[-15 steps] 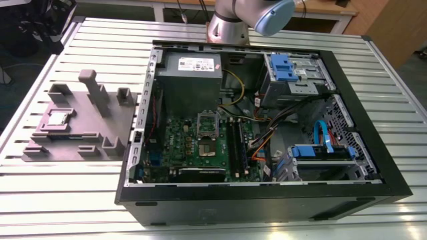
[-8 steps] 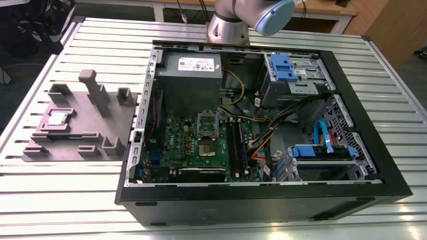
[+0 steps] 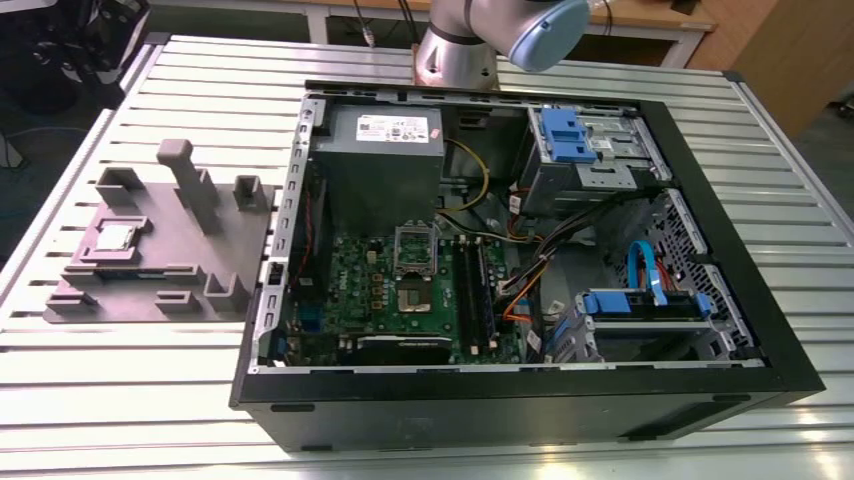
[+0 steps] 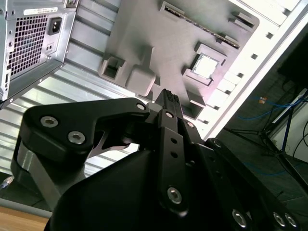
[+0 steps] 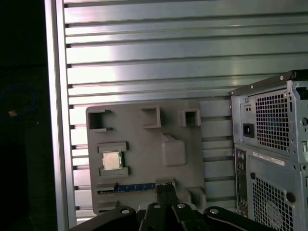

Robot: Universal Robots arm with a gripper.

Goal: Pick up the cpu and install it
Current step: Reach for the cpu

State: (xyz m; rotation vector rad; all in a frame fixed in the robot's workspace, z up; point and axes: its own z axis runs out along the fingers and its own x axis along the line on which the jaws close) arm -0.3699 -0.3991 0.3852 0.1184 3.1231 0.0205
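The cpu [image 3: 114, 237] is a small silver square chip lying flat in a recess of the grey moulded tray [image 3: 174, 260], at the exterior view's left, beside the open computer case [image 3: 534, 390]. Both wrist views look down on it from well above: the cpu [image 5: 111, 160] sits in the tray [image 5: 144, 144], and it appears again as the cpu [image 4: 205, 66]. My gripper [image 5: 165, 185] hangs apart from the tray, its black fingers together with nothing between them; it also shows as the gripper [image 4: 168, 95]. The silver socket frame [image 3: 415, 245] lies on the green motherboard [image 3: 360, 290].
Upright posts [image 3: 180, 165] rise from the tray. A blue-edged memory stick [image 5: 127, 186] lies in a tray slot. Inside the case are a power supply [image 3: 380, 130], blue drive brackets [image 3: 567, 140] and loose cables [image 3: 534, 270]. The slatted metal table [image 3: 160, 80] ends close to the tray.
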